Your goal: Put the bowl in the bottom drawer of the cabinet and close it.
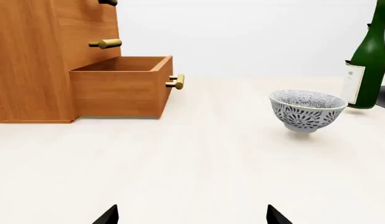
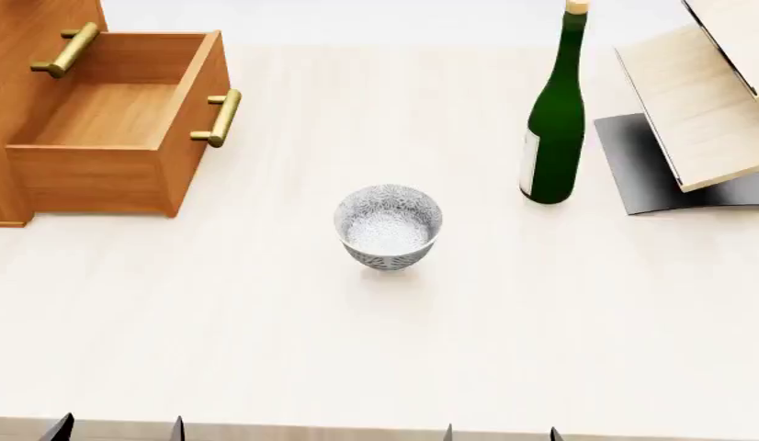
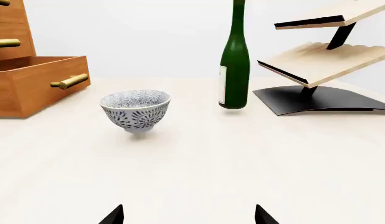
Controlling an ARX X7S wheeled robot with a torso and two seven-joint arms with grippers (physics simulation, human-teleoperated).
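Observation:
The speckled white bowl (image 2: 389, 226) stands upright mid-table, also visible as the bowl (image 1: 307, 110) and the bowl (image 3: 136, 110). The bottom drawer (image 2: 116, 119) of the orange-brown cabinet (image 2: 24, 37) is pulled out and holds nothing; its brass handle (image 2: 220, 118) faces the table. The drawer (image 1: 121, 86) also shows in the left wrist view. My left gripper (image 2: 119, 430) and right gripper (image 2: 503, 434) sit at the near table edge, both open with nothing between the tips, well short of the bowl.
A tall green bottle (image 2: 555, 115) stands to the right of the bowl. Behind it, a pale wood rack (image 2: 705, 101) on a dark base occupies the far right. A closed drawer's handle (image 2: 67, 50) sticks out above the open drawer.

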